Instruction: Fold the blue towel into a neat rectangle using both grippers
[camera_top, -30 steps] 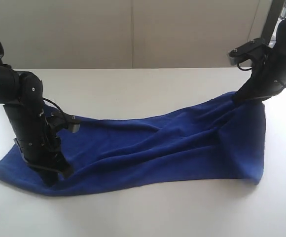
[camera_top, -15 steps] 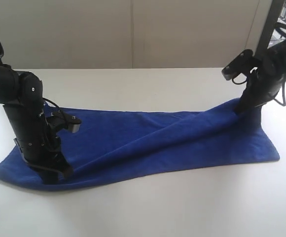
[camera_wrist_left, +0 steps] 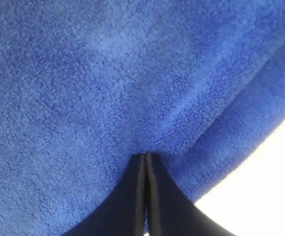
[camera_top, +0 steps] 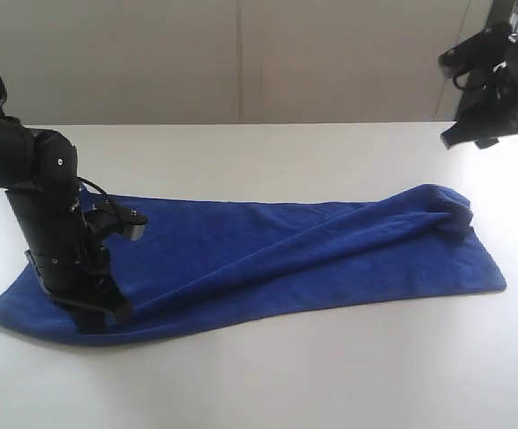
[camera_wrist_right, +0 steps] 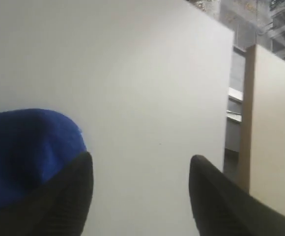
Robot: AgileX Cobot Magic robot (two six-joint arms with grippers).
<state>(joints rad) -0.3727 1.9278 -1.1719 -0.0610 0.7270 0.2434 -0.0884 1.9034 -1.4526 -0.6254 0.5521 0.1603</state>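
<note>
One blue towel (camera_top: pixel 268 259) is lying stretched out long across the single white table (camera_top: pixel 286 384), reaching from the left side to the right side, with a loose layer folding over it in a slanting ridge and bunching into a small lump at its right end. Two grippers are showing. The left gripper (camera_top: pixel 98 313) is standing on the towel's left end, pointing down; in the left wrist view its two fingers (camera_wrist_left: pixel 132 196) are pressing together, with the cloth puckering in at their tips, so it is pinching the towel there. The right gripper (camera_top: pixel 463 138) is hanging in the air above the table's far right corner, well apart from the towel, and in the right wrist view its fingers (camera_wrist_right: pixel 59 196) are standing wide apart, gripping nothing.
</note>
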